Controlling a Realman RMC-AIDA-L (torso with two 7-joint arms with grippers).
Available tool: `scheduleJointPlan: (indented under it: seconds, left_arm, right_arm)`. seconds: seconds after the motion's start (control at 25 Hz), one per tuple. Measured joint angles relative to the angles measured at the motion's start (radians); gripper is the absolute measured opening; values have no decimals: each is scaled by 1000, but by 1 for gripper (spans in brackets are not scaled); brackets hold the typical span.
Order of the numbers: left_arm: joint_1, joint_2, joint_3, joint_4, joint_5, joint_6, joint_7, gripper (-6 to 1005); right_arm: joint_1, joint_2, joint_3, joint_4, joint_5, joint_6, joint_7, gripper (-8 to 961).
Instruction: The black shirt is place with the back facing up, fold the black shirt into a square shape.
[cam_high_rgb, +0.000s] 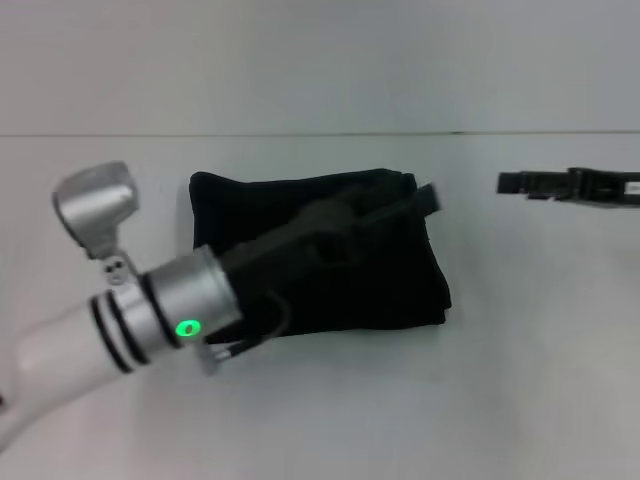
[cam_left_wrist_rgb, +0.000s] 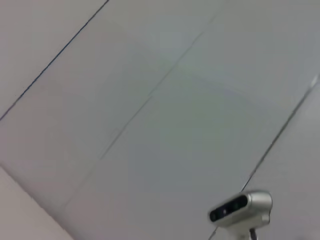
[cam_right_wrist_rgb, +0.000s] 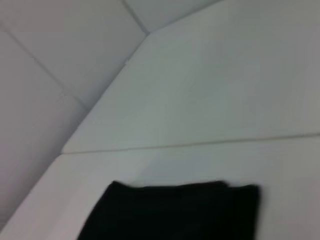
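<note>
The black shirt (cam_high_rgb: 395, 285) lies folded into a compact, roughly square stack in the middle of the white table (cam_high_rgb: 520, 390). No lettering shows on it. My left arm reaches in from the lower left across the shirt, and my left gripper (cam_high_rgb: 420, 200) is over the shirt's far right corner, black against black. My right gripper (cam_high_rgb: 515, 183) hovers to the right of the shirt, apart from it. The right wrist view shows the shirt's edge (cam_right_wrist_rgb: 175, 212) on the table. The left wrist view shows no shirt.
The table's far edge meets a pale wall (cam_high_rgb: 320, 60). The left wrist view shows only pale panelled surfaces and a silver camera head (cam_left_wrist_rgb: 241, 207). Bare table surface lies in front of and to the right of the shirt.
</note>
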Motion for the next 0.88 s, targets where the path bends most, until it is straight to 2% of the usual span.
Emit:
scheduleJointPlan:
  seconds: [0.2,0.32,0.52,0.8,0.88]
  left_arm:
    - [34,25,121,184,6,76,-11,690]
    - [62,40,193,284,6,109,-24,879]
    - [103,46,258,412,7,153,-33,873]
    - [117,46,324,463,8,157,-27,872]
    - [117,46,337,469,8,152,-26,871]
  right_arm:
    - [62,13,-83,97,-1,30,95,768]
    - [93,32,-107,150,-2,86,114,765]
    - [118,76,-120,197,-3,196,139,762]
    - [128,137,-116,220,5,326,148,757]
    - [132,147,-114,226,6,347,146,755]
